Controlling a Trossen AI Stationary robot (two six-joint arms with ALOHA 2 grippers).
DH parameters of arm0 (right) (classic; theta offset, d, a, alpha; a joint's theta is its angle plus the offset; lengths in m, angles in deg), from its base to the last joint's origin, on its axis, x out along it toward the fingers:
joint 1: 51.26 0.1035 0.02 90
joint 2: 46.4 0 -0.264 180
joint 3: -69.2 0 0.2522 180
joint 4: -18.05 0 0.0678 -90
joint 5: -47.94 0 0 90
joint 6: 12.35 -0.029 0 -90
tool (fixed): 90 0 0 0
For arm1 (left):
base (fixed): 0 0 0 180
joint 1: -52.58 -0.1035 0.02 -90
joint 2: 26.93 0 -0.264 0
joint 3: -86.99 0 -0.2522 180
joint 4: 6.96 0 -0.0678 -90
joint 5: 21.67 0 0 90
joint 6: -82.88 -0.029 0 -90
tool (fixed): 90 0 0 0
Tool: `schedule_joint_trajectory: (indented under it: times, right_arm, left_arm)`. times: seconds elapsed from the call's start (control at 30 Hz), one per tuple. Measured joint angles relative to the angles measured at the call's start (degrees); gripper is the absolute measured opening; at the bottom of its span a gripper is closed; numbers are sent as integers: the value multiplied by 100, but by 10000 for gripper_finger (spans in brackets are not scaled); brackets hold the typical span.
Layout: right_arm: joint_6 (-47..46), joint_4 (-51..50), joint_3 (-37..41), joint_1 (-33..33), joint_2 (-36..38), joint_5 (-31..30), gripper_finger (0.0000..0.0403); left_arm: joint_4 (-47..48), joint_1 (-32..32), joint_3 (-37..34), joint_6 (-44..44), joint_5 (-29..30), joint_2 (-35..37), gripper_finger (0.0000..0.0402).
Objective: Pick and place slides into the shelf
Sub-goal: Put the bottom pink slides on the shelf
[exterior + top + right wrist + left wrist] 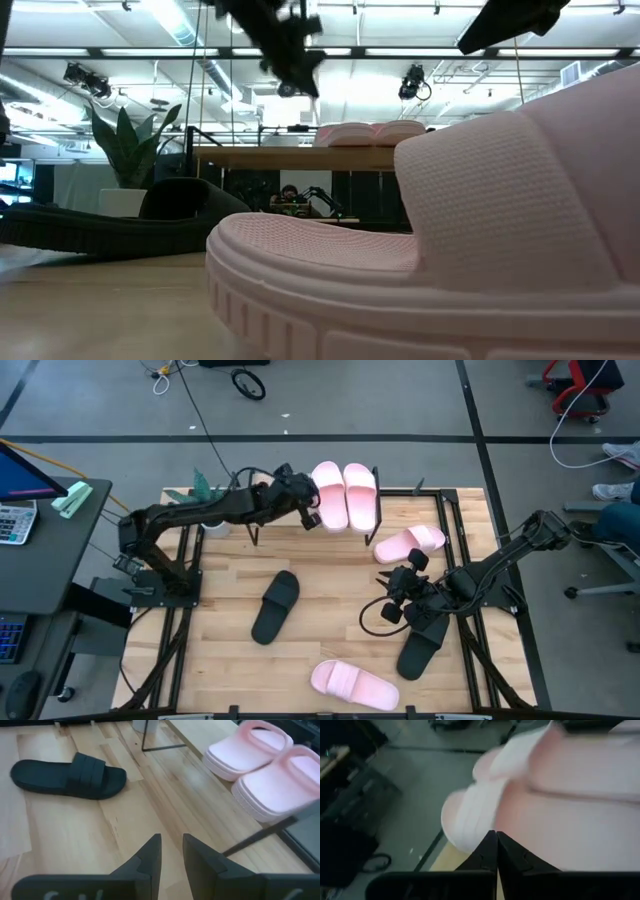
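Note:
Two pale pink slides point(345, 496) lie side by side, soles down, on the shelf's wood top point(280, 500) at the table's far edge. My left gripper point(308, 515) is shut and hovers at the left one's left side. A third pink slide point(410, 543) lies on the table by the shelf's right leg. A fourth point(352, 685) lies near the table's near edge. One black slide point(275, 605) lies mid-table. The other black slide point(420, 650) lies under my right arm. My right gripper point(395, 595) point(171, 845) hangs over bare wood, open by a narrow gap, holding nothing. My left gripper's shut fingertips point(495, 840) point at the left side of the left pink slide point(530, 820) on the shelf. I cannot tell whether they touch it.
A plant point(205, 490) in a white pot stands by the shelf's left end. Black frame rails point(450, 540) run along the table's sides. Bare wood point(330, 590) lies between the mid-table black slide and my right gripper. A person's shoes point(615, 470) show beyond the right edge.

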Motion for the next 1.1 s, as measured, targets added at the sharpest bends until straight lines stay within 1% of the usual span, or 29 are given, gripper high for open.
schedule_joint_trajectory:
  times: [0.1, 0.23, 0.37, 0.47, 0.57, 0.67, 0.87, 0.93, 0.97, 1.03, 1.1]
  right_arm:
    - [-415, -329, 0, 0, 8, -48, 85]
    - [-1345, -965, 0, -67, 8, -78, 85]
    - [-2135, -1543, 0, -176, 8, -82, 85]
    - [-2330, -1653, 0, -203, 8, -8, 85]
    - [-2334, -1643, 0, -195, 8, 210, 85]
    - [-2471, -1636, 0, -184, 8, 269, 85]
    - [-3485, -1469, -2, -163, -47, 661, 85]
    - [-3485, -1396, -2, -108, -133, 765, 85]
    - [-3296, -1343, -2, -86, -199, 849, 85]
    - [-2715, -1040, -2, 33, -361, 1065, 85]
    - [-1957, -448, -2, 263, -581, 1391, 85]
  left_arm:
    - [369, 462, 195, 29, 30, 247, 7]
    - [921, 1153, 255, -57, -106, 428, 32]
    - [1456, 1874, 257, -263, -650, 444, 61]
    - [1688, 2455, 252, -88, -1225, 370, 79]
    - [1585, 3016, 249, 191, -1390, 254, 94]
    - [1367, 3459, 260, 185, -1388, 197, 103]
    - [1271, 3890, 247, 224, -1373, 72, 112]
    - [1205, 3938, 257, 390, -1367, 16, 112]
    - [1239, 3939, 259, 491, -1364, -3, 112]
    - [1393, 3937, 246, 657, -1355, -29, 109]
    - [1480, 3933, 252, 677, -1347, -38, 104]
